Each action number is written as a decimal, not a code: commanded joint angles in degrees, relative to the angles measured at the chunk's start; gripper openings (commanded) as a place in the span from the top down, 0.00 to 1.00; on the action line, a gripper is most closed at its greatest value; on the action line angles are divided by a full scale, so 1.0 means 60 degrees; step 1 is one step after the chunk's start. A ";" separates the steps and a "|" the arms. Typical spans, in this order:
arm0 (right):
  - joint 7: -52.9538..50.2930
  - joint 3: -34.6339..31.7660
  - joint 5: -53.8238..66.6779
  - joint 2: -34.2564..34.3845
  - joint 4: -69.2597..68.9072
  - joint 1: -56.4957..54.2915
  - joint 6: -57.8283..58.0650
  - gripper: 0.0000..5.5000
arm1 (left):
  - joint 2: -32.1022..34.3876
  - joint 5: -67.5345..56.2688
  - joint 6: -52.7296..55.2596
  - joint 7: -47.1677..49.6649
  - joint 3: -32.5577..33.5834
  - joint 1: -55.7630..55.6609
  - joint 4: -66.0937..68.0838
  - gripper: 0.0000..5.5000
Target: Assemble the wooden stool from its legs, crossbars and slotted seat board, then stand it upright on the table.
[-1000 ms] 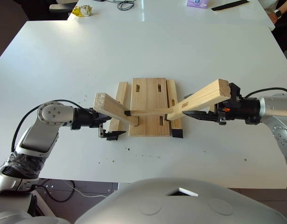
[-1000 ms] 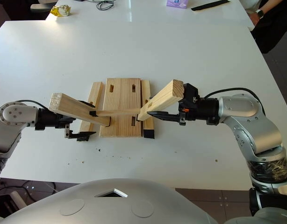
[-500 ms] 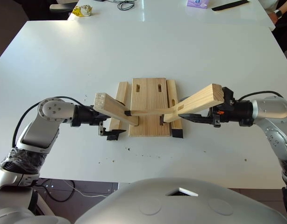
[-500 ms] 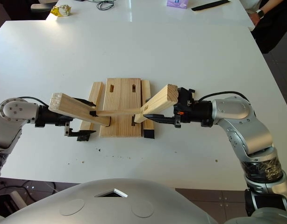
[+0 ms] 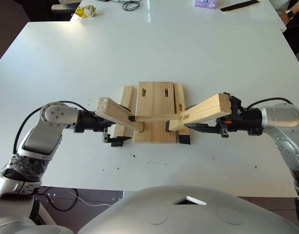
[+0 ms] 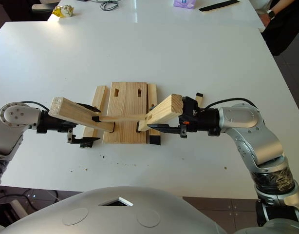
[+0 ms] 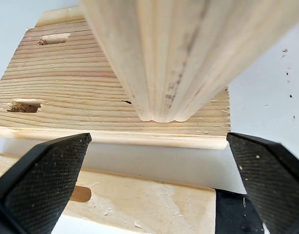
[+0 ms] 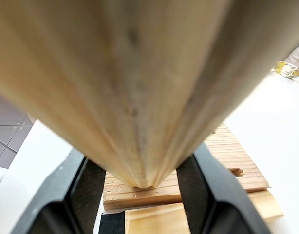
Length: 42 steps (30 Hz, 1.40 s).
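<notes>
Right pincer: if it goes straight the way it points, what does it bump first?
Most likely the wooden strip lying beside the seat board, just ahead of the right pincer. Height is hard to judge; if it clears the strip, the seat board comes next.

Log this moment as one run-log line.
phase: leg-crossbar joining | left gripper at raised left leg | right gripper gripping right leg | crossbar between the legs, above seat board flat on table

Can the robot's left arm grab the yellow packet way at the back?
Probably not. The packet lies far back, well beyond the left pincer. That pincer is also busy, because it is already gripping a leg.
</notes>
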 commanded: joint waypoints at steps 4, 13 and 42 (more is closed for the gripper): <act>0.0102 0.0078 -0.0056 -0.0218 0.0085 0.0338 0.0045 0.63 | 0.0002 -0.0015 0.0046 0.0012 0.0009 -0.0085 -0.0080 0.06; 0.0313 0.0615 -0.0307 -0.0155 0.0746 0.0059 -0.0085 0.63 | -0.0047 -0.0023 0.0091 0.0032 -0.0044 -0.0082 -0.0185 0.06; 0.0934 0.2497 -0.0570 0.0313 0.2134 -0.1240 0.0592 0.63 | -0.0386 -0.0011 0.0358 0.0412 -0.0289 -0.0017 -0.0666 0.06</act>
